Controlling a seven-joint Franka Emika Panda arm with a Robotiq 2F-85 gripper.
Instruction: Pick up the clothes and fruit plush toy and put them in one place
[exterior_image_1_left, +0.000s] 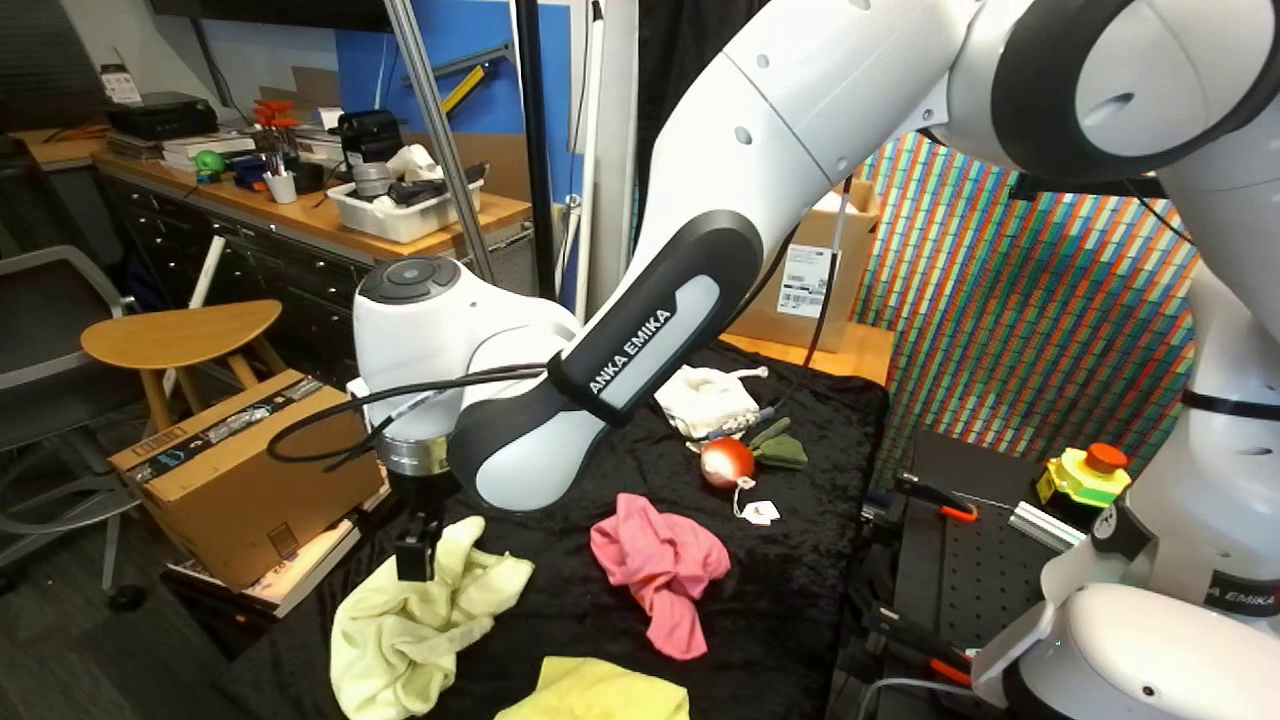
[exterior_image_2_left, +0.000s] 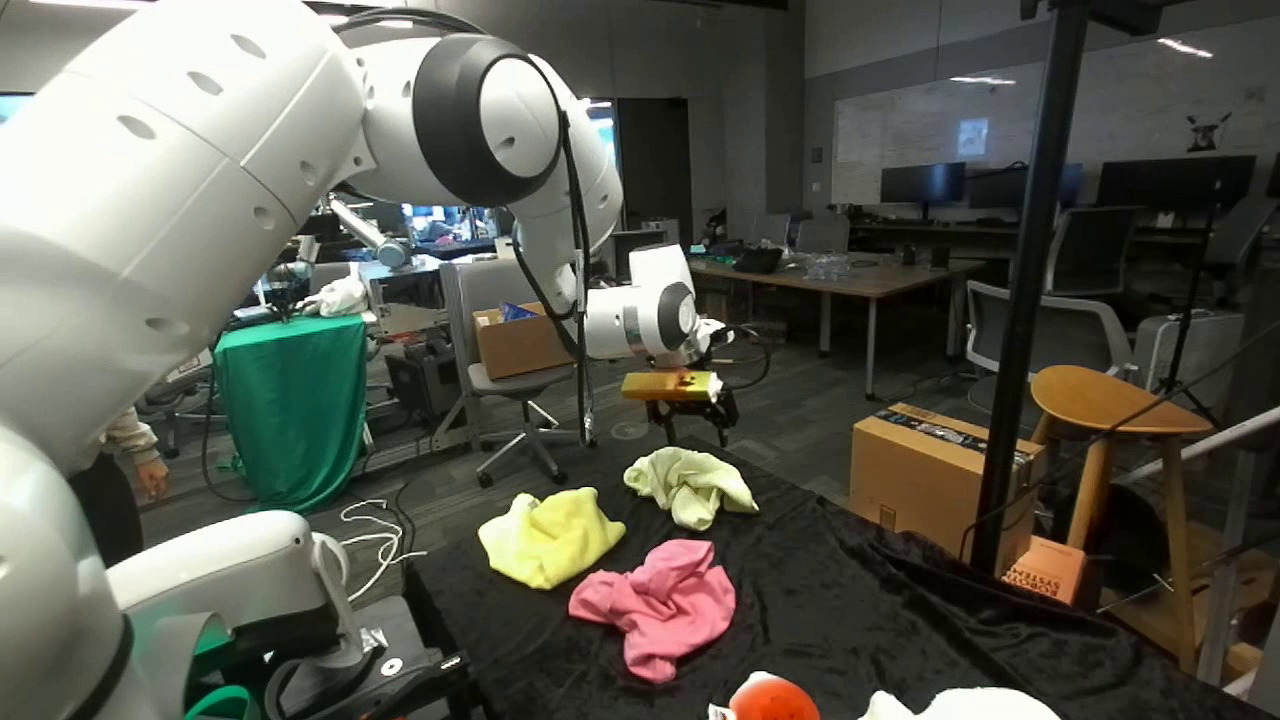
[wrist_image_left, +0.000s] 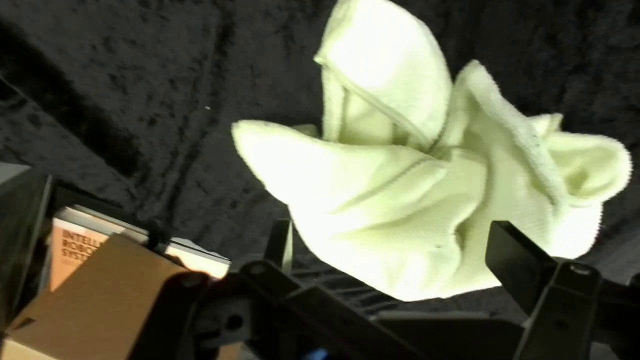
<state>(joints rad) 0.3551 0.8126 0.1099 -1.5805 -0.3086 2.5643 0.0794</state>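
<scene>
My gripper is open and empty, with its fingers pointing down over a crumpled pale green cloth. In the wrist view the open fingers stand apart in front of the pale green cloth; contact is not visible. A pink cloth and a yellow cloth lie crumpled on the table. A round red fruit plush toy with a white tag lies nearby, with green leaf-like pieces beside it. A white cloth item with a cord end lies behind it.
Black velvety fabric covers the table. A cardboard box stands beyond the table edge near the gripper, with books under it; it also shows in the wrist view. Another box stands at the far end. A dark post rises beside the table.
</scene>
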